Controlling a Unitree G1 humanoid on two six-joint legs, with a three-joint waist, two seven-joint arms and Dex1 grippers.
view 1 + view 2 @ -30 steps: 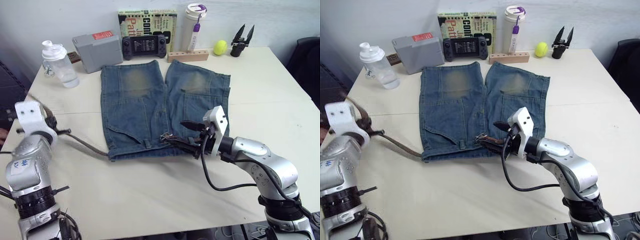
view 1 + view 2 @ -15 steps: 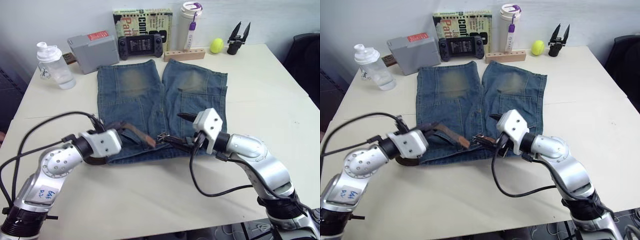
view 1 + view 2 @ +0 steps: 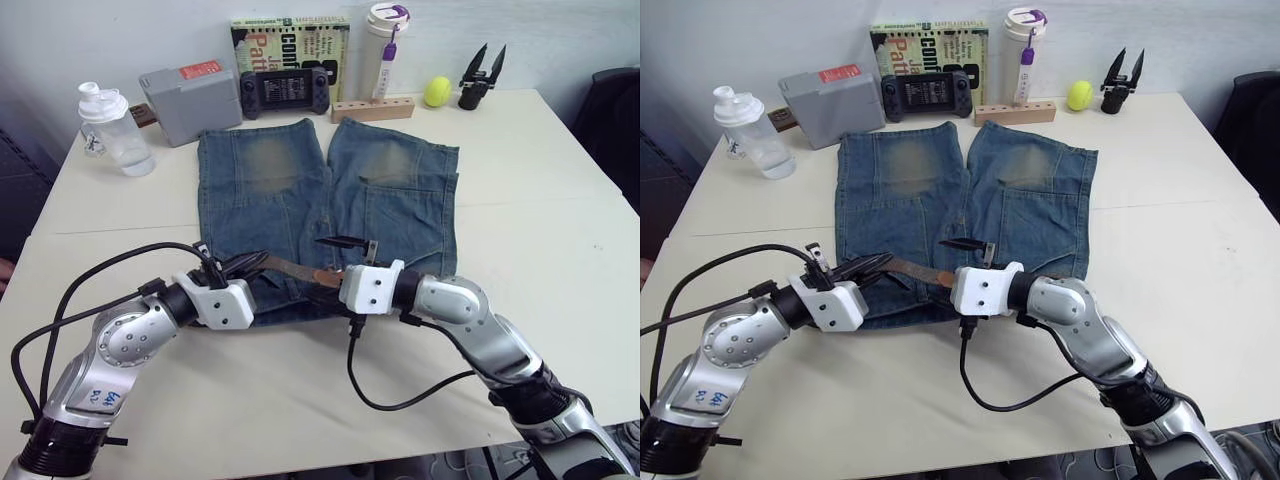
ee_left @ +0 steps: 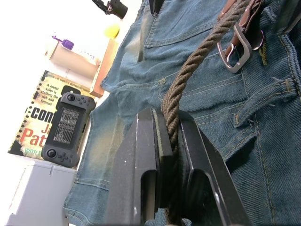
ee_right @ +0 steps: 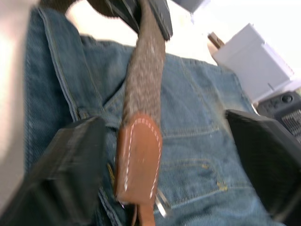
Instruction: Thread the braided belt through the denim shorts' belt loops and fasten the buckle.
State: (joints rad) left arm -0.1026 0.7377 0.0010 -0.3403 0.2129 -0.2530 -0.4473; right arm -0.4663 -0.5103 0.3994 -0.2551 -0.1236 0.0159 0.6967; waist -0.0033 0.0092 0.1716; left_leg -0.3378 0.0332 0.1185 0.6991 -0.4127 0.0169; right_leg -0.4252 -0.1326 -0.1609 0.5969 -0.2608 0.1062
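Note:
The denim shorts [image 3: 300, 190] lie flat on the table, waistband toward me. My left gripper [image 3: 255, 264] is shut on the braided belt [image 4: 188, 75] over the waistband's left part. From its fingers the belt [image 3: 290, 268] runs right and ends in a tan leather tab [image 5: 138, 160], its free end; the silver buckle [image 4: 233, 44] is on the other end. My right gripper [image 3: 325, 266] is open, one finger on each side of that tab, touching nothing. A belt loop [image 4: 263, 101] lies on the waistband beneath the belt. The belt behind my left fingers is partly in view.
Along the table's far edge stand a clear bottle [image 3: 115, 130], a grey box [image 3: 190, 95], a game controller [image 3: 280, 92] before a book [image 3: 290, 35], a tumbler [image 3: 385, 45], a wooden block [image 3: 375, 108], a yellow ball [image 3: 437, 92] and a spare black gripper [image 3: 480, 80].
My left arm swung in from the far left, carrying the belt over the waistband. The right gripper slid left along the waistband and now straddles the belt's free end.

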